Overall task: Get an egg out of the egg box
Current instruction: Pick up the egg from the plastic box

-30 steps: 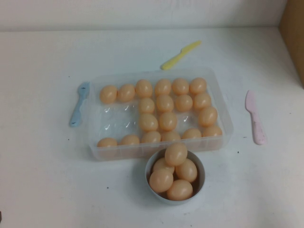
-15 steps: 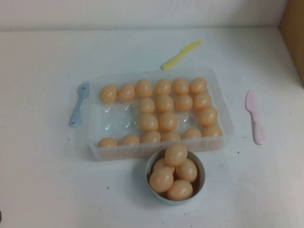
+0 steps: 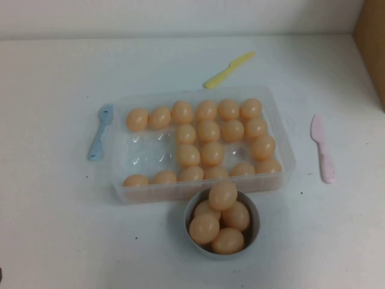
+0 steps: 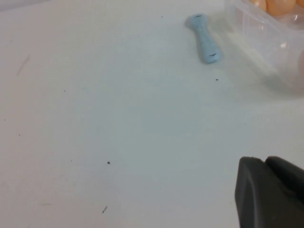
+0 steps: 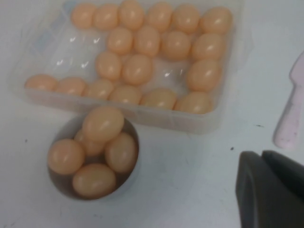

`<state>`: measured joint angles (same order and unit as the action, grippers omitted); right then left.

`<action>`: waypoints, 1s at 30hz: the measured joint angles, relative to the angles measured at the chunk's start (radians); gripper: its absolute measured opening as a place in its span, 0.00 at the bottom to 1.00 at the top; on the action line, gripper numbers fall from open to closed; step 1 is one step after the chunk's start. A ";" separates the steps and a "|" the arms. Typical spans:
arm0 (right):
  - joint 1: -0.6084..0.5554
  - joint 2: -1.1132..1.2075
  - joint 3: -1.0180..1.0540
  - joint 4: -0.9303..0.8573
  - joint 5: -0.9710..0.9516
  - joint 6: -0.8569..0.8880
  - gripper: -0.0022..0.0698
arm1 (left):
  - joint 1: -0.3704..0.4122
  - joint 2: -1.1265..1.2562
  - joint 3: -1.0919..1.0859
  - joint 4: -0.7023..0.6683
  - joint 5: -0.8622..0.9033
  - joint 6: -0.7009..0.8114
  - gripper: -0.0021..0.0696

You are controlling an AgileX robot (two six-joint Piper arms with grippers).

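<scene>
The clear plastic egg box [image 3: 147, 152] lies at the table's middle with several peach-orange eggs [image 3: 187, 155] in its cups; the cups at its left middle are bare. It also shows in the right wrist view [image 5: 71, 50] with its eggs [image 5: 137, 69], and one corner shows in the left wrist view [image 4: 266, 33]. Only the tip of my left gripper shows in the high view, at the lower left edge. My left gripper [image 4: 263, 161] is shut and empty above bare table, left of the box. My right gripper [image 5: 261, 154] is shut and empty above the table, near and right of the bowl.
A round grey-white bowl [image 3: 253, 232] holding several eggs stands just in front of the box, also in the right wrist view [image 5: 64, 130]. A blue spatula [image 3: 101, 131] lies left of the box, a yellow knife [image 3: 228, 69] behind it, a pink spatula [image 3: 323, 149] to its right. A brown box [image 3: 373, 42] stands far right.
</scene>
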<state>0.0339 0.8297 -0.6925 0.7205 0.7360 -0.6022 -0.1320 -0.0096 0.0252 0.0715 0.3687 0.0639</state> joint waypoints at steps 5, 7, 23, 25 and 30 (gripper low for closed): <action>0.000 0.246 -0.213 -0.051 0.173 -0.016 0.01 | 0.000 0.000 0.000 0.000 0.000 0.000 0.02; 0.000 0.340 -0.297 -0.067 0.232 -0.016 0.01 | 0.000 0.000 0.000 0.000 0.000 0.000 0.02; 0.270 0.862 -0.888 -0.464 0.440 0.203 0.01 | 0.000 0.000 0.000 0.000 0.000 0.000 0.02; 0.304 0.914 -0.950 -0.480 0.452 0.206 0.01 | 0.000 0.000 0.000 0.000 0.000 0.000 0.02; 0.387 1.031 -1.098 -0.536 0.483 0.206 0.01 | 0.000 0.000 0.000 0.000 0.000 0.000 0.02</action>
<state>0.4206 1.8610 -1.7906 0.1840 1.2188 -0.3957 -0.1320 -0.0096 0.0252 0.0715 0.3687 0.0639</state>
